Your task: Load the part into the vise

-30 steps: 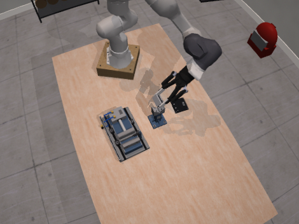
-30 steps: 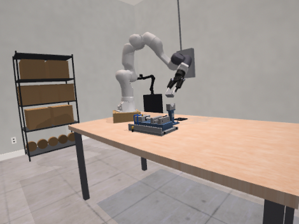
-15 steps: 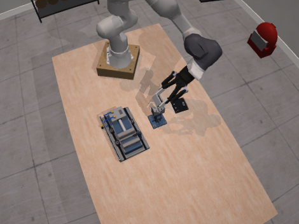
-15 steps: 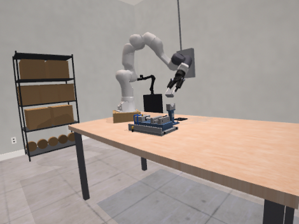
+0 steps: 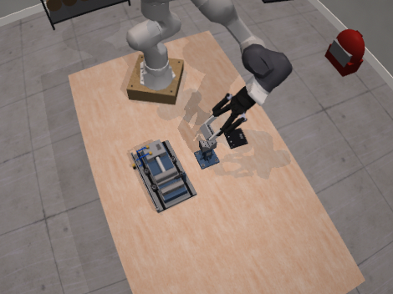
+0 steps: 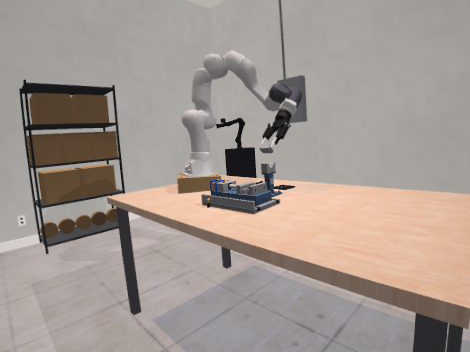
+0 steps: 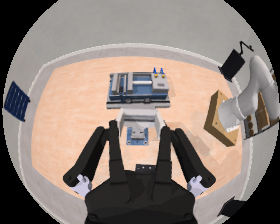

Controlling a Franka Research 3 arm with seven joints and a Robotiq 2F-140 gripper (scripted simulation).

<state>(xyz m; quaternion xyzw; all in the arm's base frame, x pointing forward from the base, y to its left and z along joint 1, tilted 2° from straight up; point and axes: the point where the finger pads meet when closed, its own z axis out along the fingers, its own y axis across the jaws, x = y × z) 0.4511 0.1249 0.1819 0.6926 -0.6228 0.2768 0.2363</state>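
A wooden counter (image 5: 251, 230) carries the arm's base, the open vise (image 5: 165, 176), the V-block (image 5: 206, 151) and the dark infeed plate (image 5: 237, 139) — now bare. The arm hovers above the part (image 6: 266, 149) on the V-block, fingers (image 5: 212, 136) open. Likely gripping the part comes next — loading the vise, slot down, remains.

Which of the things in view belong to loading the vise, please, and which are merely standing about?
Job: the gripper, open above the part; the vise; the V-block; the infeed plate.

Standing about: shelf rack with boxes, red object on the floor, black stand behind the table.
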